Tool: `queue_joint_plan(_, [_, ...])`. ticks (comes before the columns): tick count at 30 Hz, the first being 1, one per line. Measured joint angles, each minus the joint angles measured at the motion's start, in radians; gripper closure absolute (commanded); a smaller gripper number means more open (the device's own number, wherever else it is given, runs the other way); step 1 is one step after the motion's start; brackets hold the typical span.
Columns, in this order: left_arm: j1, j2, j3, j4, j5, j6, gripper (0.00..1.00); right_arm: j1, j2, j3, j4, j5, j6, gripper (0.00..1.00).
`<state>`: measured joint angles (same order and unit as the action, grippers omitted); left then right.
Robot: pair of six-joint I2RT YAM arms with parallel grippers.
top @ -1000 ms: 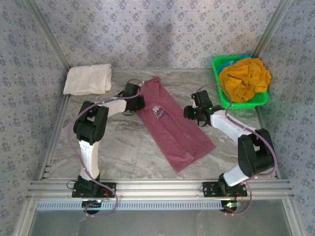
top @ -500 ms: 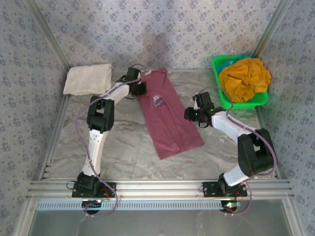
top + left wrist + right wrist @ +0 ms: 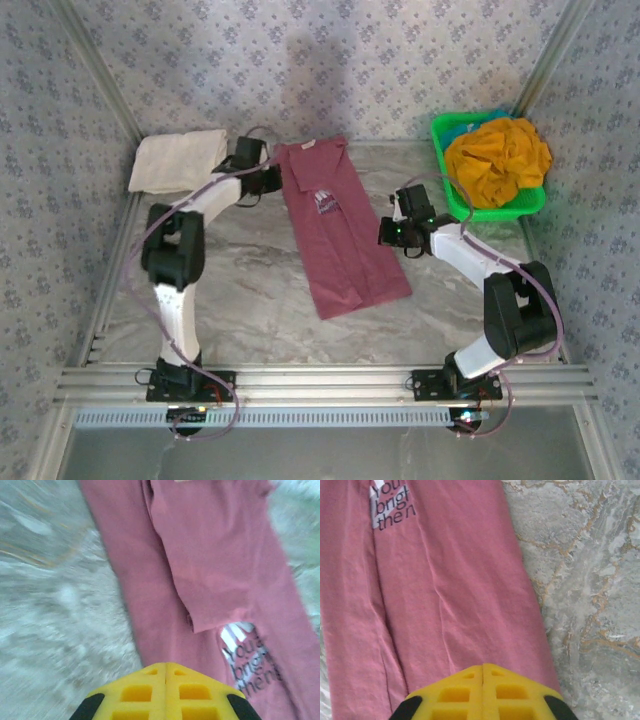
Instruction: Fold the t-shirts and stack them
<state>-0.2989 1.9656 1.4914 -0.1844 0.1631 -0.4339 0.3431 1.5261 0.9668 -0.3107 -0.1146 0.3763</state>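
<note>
Since a second ago your left arm has swung back and to the left, and the maroon tee (image 3: pixel 335 225) has turned with it, so it now lies less slanted than before. Your right claw (image 3: pixel 385 232) has clenched from part-open.

The maroon tee is folded into a long narrow strip, flat on the marbled tabletop (image 3: pixel 590 580), with both sides turned in over the middle. It lies between your two claws. Its collar end is just right of the left claw (image 3: pixel 272 180), and its right edge is beside the right claw.

Your left claw's yellow fingers (image 3: pixel 145 692) are pressed together over the cloth. Whether they pinch any of it cannot be told.

The folded cream tee (image 3: pixel 178 160) sits just left of the left claw.

Right of and beyond the right claw, the green basket (image 3: pixel 441 140) holds the crumpled mustard-orange tee (image 3: pixel 497 160) on top of some teal cloth (image 3: pixel 465 128).

The print (image 3: pixel 390 505) is a white patch with dark letters reading "You", "brig" and "then", cut off by the fold.
</note>
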Motion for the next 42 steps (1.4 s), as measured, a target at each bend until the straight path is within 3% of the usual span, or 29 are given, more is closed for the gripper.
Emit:
queue_joint_plan(5, [-0.067,-0.447,-0.478,0.22,-0.079,-0.047,1.0,0.041,0.002,-0.045,-0.045,0.059,-0.006,1.0])
queue_joint_plan(10, [-0.238,-0.607,-0.776,0.285,-0.165,-0.072,1.0,0.057,0.027,-0.101,-0.102,0.092,0.01,1.0])
queue_joint_plan(14, [-0.277,-0.719,-0.924,0.23,-0.207,-0.12,1.0,0.11,0.058,-0.131,-0.131,0.099,0.035,1.0])
queue_joint_plan(25, [-0.291,-0.986,-1.028,0.031,-0.224,-0.233,0.99,0.36,0.111,-0.1,-0.065,-0.004,0.209,1.0])
queue_joint_plan(28, [-0.29,-1.052,-1.061,-0.04,-0.201,-0.251,0.85,0.415,0.157,-0.056,-0.049,-0.064,0.249,1.0])
queue_joint_plan(31, [-0.273,-1.097,-1.096,-0.06,-0.137,-0.272,0.8,0.441,0.188,-0.023,-0.049,-0.096,0.266,0.89])
queue_joint_plan(34, [-0.236,-1.069,-1.109,-0.057,-0.051,-0.29,0.75,0.428,0.19,-0.02,-0.056,-0.119,0.274,0.75])
queue_joint_plan(42, [-0.218,-0.912,-1.1,-0.079,0.08,-0.285,0.71,0.389,0.099,-0.02,-0.103,-0.08,0.243,0.7])
